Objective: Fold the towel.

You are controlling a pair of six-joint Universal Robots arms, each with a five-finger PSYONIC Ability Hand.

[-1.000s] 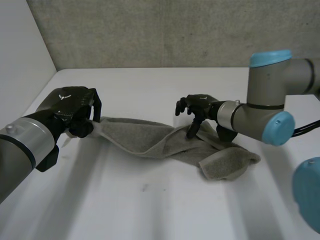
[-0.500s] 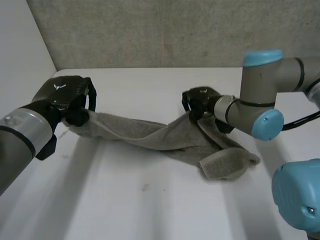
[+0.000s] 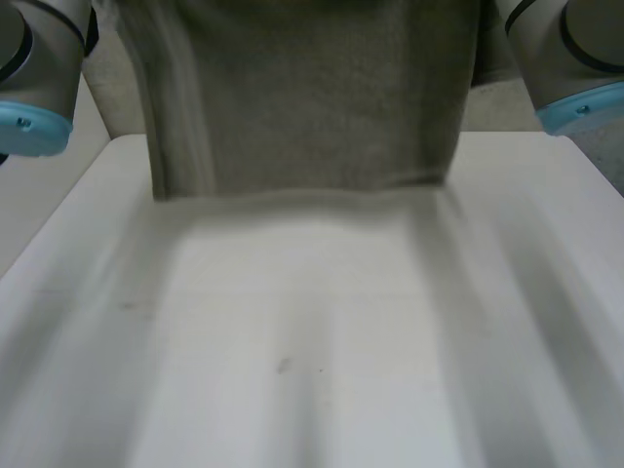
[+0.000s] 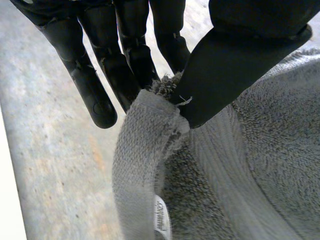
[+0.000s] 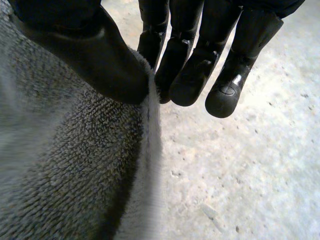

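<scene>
White counter [image 3: 292,351] beneath a grey terry-cloth towel [image 3: 312,97] hanging spread out, clear of the surface. Left hand [image 4: 130,55] pinches one upper corner between thumb and fingers; right hand [image 5: 185,65] pinches the opposite upper edge likewise.

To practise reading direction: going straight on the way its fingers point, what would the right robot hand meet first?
Probably the grey concrete wall beyond the right robot hand pinching the towel; depth is unclear.

One towel [image 3: 312,97], one table [image 3: 312,341], one left hand [image 4: 125,65], one right hand [image 5: 192,65], two arms [image 3: 34,68] [image 3: 570,58]
</scene>
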